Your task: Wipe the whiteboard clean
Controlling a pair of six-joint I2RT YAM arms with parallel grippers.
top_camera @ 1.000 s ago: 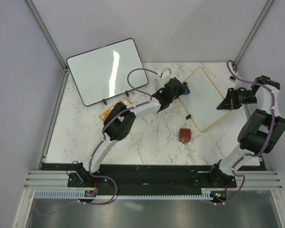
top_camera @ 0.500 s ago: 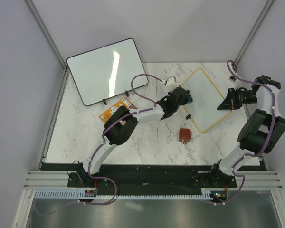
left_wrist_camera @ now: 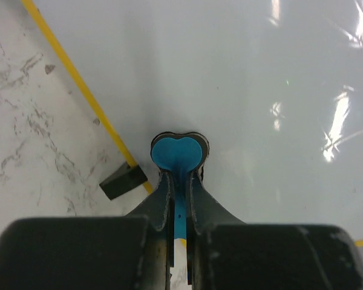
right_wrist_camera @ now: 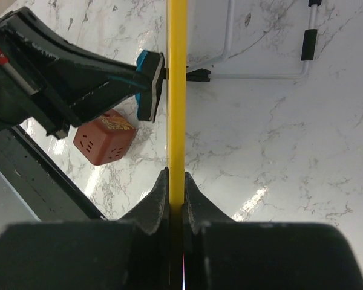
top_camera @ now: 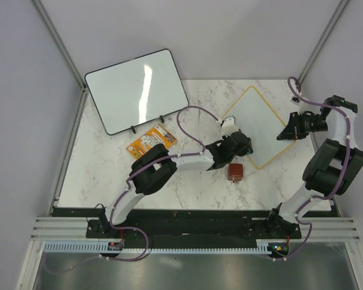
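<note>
In the right tool (right_wrist_camera: 176, 181), the whiteboard (top_camera: 263, 124) sits clamped edge-on

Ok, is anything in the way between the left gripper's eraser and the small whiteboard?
Nothing visible. The blue eraser in the left gripper seems pressed on the whiteboard face near its yellow edge. The red cube lies on the table beside the board, off it.
</note>
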